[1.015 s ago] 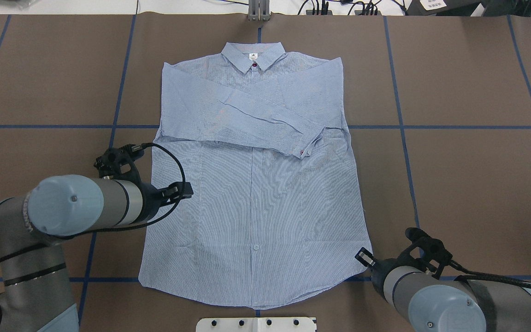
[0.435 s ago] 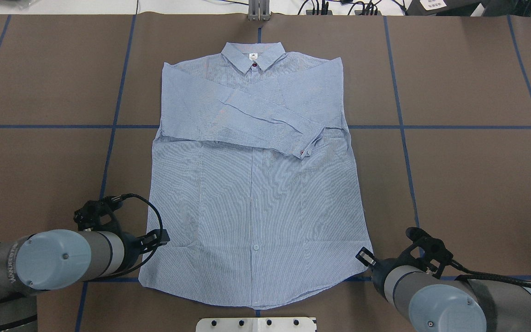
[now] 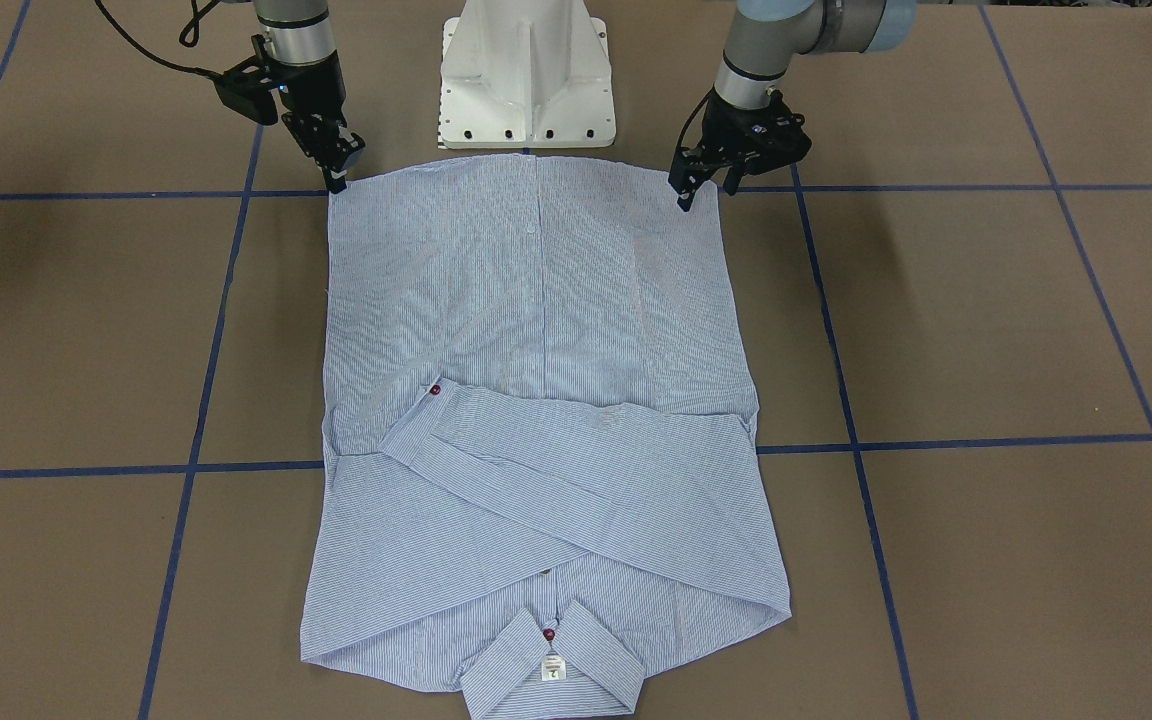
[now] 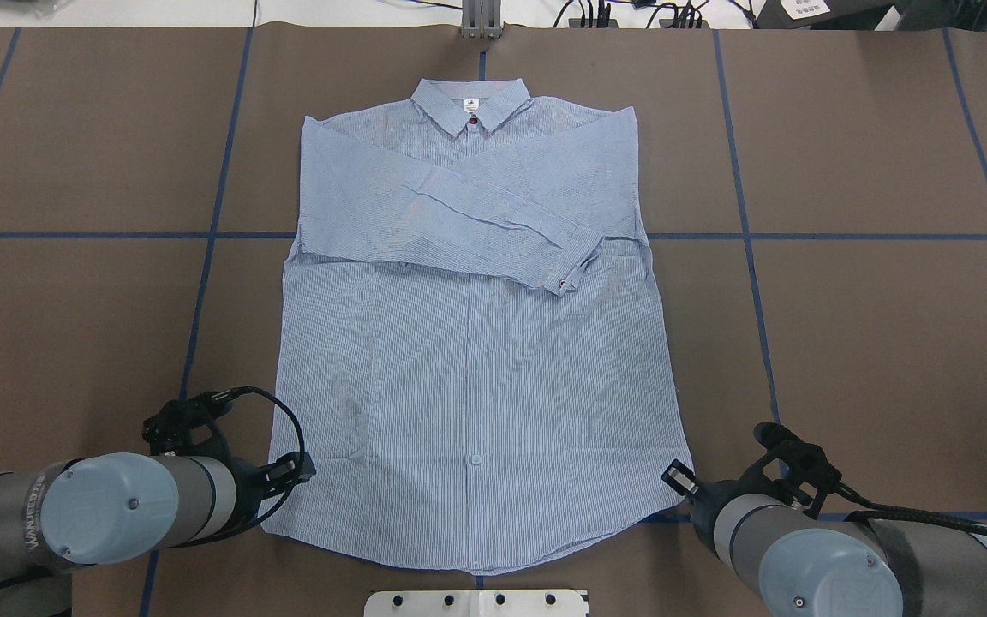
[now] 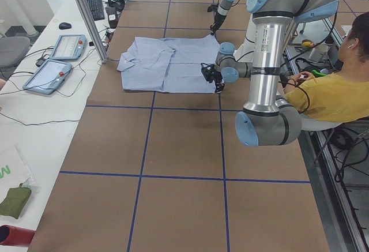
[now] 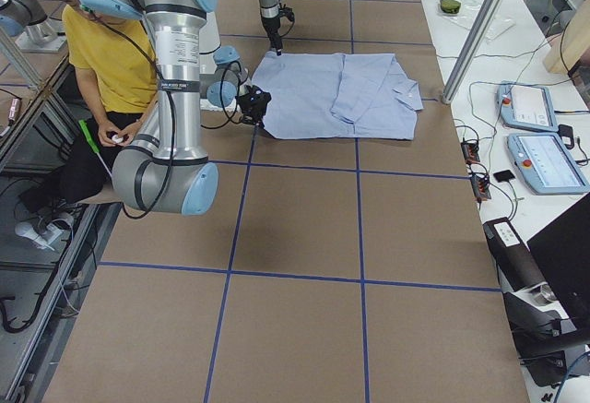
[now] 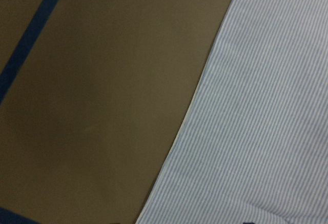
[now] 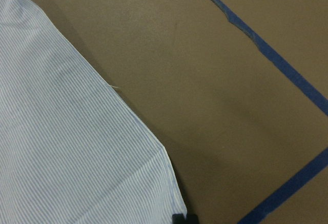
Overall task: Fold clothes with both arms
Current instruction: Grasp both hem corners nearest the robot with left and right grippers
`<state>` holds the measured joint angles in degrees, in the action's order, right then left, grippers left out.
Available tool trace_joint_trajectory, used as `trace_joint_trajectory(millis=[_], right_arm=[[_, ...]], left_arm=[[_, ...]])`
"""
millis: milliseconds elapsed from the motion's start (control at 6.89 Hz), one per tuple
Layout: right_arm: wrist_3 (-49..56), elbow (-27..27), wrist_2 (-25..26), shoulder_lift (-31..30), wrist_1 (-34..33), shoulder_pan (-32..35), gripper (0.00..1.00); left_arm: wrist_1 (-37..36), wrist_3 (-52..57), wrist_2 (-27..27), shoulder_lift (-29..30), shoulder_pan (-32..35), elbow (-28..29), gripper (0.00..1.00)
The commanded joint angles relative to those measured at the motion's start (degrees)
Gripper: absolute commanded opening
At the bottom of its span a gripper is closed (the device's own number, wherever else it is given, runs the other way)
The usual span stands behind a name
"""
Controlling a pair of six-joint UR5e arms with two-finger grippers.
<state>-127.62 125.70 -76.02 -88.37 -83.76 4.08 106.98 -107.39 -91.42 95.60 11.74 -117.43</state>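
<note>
At shirt (image 3: 536, 300) hem | front view: left gripper (image 3: 704, 190) spread | overhead: jaws hidden

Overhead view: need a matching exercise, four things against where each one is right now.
Things:
1. collar
2. cuff with the red button
3. left gripper
4. right gripper

Places:
A. by the near corner of the shirt on the robot's right
B. at the shirt's end farthest from the robot
C. lying across the shirt's front
D. by the shirt's near corner on the robot's left

Pairs: 1-B, 2-C, 3-D, 4-A
</note>
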Motion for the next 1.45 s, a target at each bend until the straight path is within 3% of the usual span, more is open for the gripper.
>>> trace_joint_trajectory(millis=[0, 725, 870, 1160, 1306], right_arm=[[0.0, -0.02, 0.0, 0.04, 0.0, -0.04, 0.0], [-0.09, -0.11, 0.0, 0.13, 0.0, -0.04, 0.0], [0.0, -0.19, 0.09, 0.13, 0.0, -0.04, 0.0], [0.0, -0.19, 0.0, 0.13, 0.0, -0.04, 0.0], [0.0, -0.19, 0.0, 0.13, 0.0, -0.04, 0.0]], left_arm=[[0.24, -0.28, -0.25, -1.55, -1.1, 0.18, 0.78], [0.68, -0.28, -0.25, -2.17, -2.95, 0.01, 0.63], [0.68, -0.37, -0.25, -2.09, -3.04, -0.17, 0.52], [0.68, -0.89, -0.34, -2.09, -2.95, -0.34, 0.01], [0.59, -0.81, -0.51, -2.17, -2.95, -1.39, 0.0]])
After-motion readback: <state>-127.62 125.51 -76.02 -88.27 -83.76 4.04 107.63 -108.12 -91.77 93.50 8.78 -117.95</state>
